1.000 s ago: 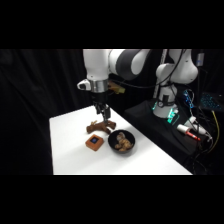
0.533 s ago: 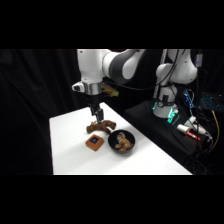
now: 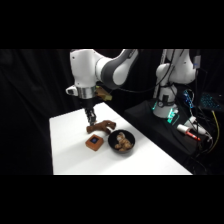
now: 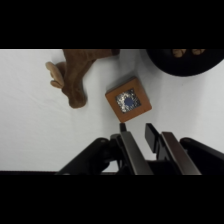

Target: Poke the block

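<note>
Reddish-brown block [image 3: 94,142] on the white table [image 3: 65,145], gripper [image 3: 91,119] poised above and behind it.

Left of the block lies bare table; the block sits flat, its dark blue mark up. Over it the gripper [image 4: 136,131] hangs with fingers [image 4: 125,137] nearly closed, a narrow gap between them, holding nothing and clear of the block. Behind the block is the brown plush toy [image 3: 101,126]; right of the block stands the black bowl [image 3: 121,142] with tan lumps. Since half a second ago the gripper has shifted left, away from the bowl; the block has stayed put.
</note>
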You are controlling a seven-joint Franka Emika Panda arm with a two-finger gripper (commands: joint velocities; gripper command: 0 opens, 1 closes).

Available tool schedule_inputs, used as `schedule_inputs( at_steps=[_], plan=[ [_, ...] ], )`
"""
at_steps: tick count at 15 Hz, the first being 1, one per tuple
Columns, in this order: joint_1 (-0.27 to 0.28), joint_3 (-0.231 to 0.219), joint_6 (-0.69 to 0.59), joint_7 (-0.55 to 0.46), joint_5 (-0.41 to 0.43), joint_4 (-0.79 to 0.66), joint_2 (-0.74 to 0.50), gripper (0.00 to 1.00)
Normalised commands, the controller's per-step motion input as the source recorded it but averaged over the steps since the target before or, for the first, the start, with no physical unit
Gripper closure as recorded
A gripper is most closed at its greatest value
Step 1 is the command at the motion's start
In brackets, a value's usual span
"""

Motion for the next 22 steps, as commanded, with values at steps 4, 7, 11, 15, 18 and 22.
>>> schedule_inputs(
  at_steps=[4,7,11,15,18,22],
  plan=[
    [-0.01,0.0,0.1,0.05,0.002,0.14,0.13,1.0],
    [-0.019,0.002,0.13,0.03,0.019,0.11,0.16,0.98],
    [-0.032,0.008,0.17,0.01,0.055,0.1,0.19,0.96],
    [-0.039,0.018,0.17,-0.01,0.079,0.1,0.19,0.97],
    [-0.067,0.031,0.15,-0.03,0.119,0.11,0.16,0.97],
    [-0.083,0.052,0.13,-0.06,0.149,0.15,0.18,0.97]
  ],
)
